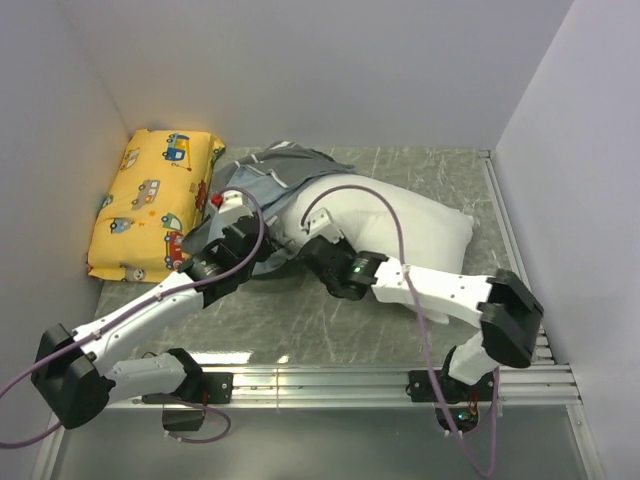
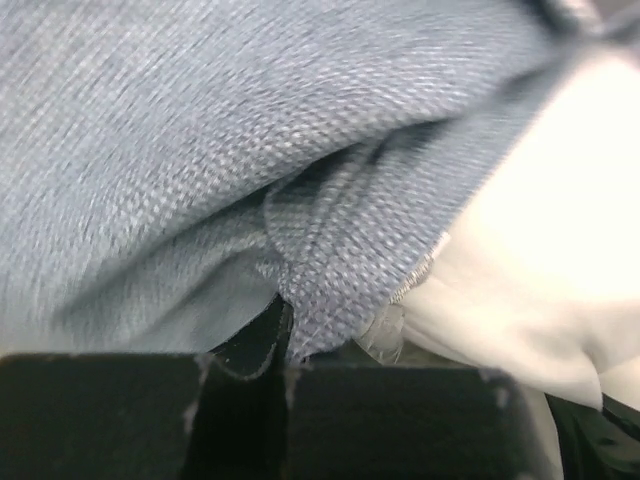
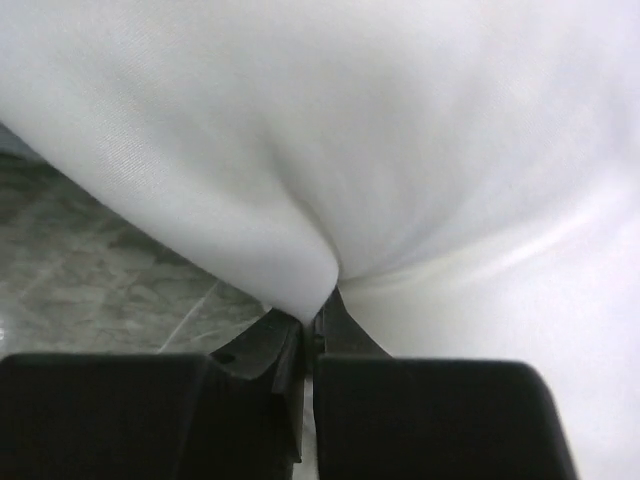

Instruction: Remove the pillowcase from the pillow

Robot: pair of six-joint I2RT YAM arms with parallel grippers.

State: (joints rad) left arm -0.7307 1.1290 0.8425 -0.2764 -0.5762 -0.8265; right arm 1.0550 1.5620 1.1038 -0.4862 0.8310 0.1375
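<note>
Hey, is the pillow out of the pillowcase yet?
Partly out. Most of the white pillow lies bare, but the grey pillowcase is bunched over its end by the yellow cushion.

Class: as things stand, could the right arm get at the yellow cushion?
Probably not: its hand is pinching the pillow, and the left arm and bunched pillowcase lie between it and the cushion.

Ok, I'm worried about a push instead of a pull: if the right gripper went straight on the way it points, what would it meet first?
The pillow: the right gripper is shut on a fold of its white fabric, and its bulk fills the view ahead.
</note>
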